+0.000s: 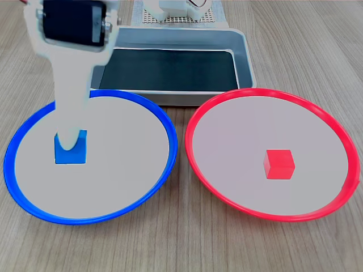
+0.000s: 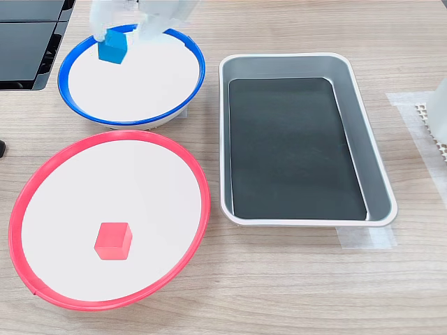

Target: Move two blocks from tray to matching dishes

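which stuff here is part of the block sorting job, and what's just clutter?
Job:
- blue block, at the claw, over the blue-rimmed dish
- red block, in the red-rimmed dish
- tray, nothing in it

Clutter:
- dark panels at the second exterior view's left edge
- clear tape by the tray

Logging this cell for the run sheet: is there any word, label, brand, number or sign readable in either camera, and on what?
None readable in either exterior view.
Small red cube, small blue cube: plain faces.
Red-rimmed round plate, blue-rimmed round plate, silver-grey metal tray: unmarked.
White gripper: no visible label.
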You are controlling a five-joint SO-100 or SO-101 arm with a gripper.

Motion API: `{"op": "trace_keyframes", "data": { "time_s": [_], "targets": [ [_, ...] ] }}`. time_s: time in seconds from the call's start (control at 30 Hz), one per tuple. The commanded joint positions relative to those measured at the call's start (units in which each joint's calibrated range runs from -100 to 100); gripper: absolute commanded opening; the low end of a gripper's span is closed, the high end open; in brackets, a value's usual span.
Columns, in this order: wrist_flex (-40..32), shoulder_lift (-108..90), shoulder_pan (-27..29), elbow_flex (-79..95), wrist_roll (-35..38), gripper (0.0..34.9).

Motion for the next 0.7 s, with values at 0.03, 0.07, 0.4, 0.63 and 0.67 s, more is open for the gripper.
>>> {"op": "trace_keyframes", "data": {
  "time_s": [0.03,0.07,0.4,0.63,0.67],
  "targets": [
    [-10.58,-6.86,-1.8,11.95,-0.34,17.7],
    [-11.65,-8.05,-1.9,13.77,-0.29,17.6],
    [-36.5,-53.25,-1.8,63.01,-15.48,0.1],
    [-35.76,-89.24,-6.04,94.51,-16.8,0.1],
    [-34.6,-93.34,-6.6,98.15,-16.36,0.1]
  ]
}}
